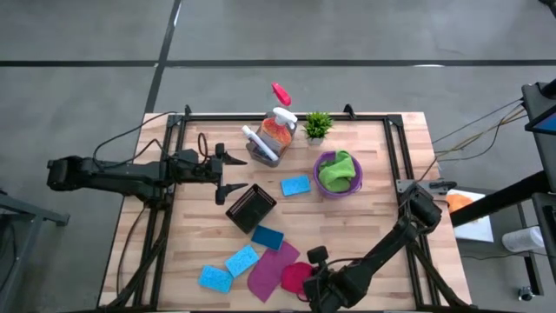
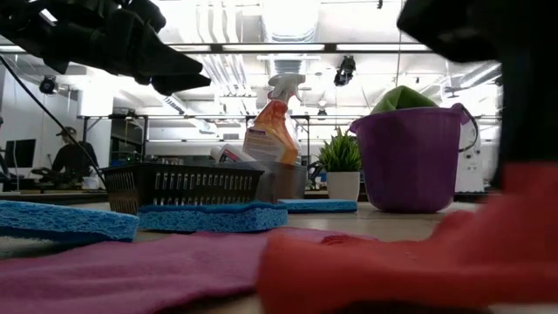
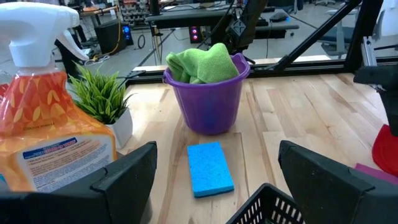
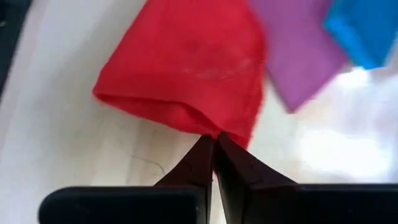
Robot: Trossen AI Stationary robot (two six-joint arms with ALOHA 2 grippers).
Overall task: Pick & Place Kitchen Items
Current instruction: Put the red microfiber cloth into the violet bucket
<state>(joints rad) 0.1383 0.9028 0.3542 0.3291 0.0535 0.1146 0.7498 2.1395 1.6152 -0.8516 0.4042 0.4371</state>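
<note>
— Blue sponges (image 1: 295, 185): we count four on the desk (image 1: 382, 217). Cloths?
— Three: red cloth (image 4: 186, 68) pinched by right gripper (image 4: 213, 146), magenta cloth (image 1: 271, 269) beside, green cloth (image 1: 339, 169) in bucket (image 1: 323, 188). Left gripper (image 1: 228, 171) spread wide.

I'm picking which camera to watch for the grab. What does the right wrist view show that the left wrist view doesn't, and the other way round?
Only the right wrist view shows the right gripper, jaws shut on the edge of the red cloth, beside the magenta cloth. Only the left wrist view shows the purple bucket holding the green cloth, the spray bottle and the plant. Both show the red cloth and a blue sponge.
</note>
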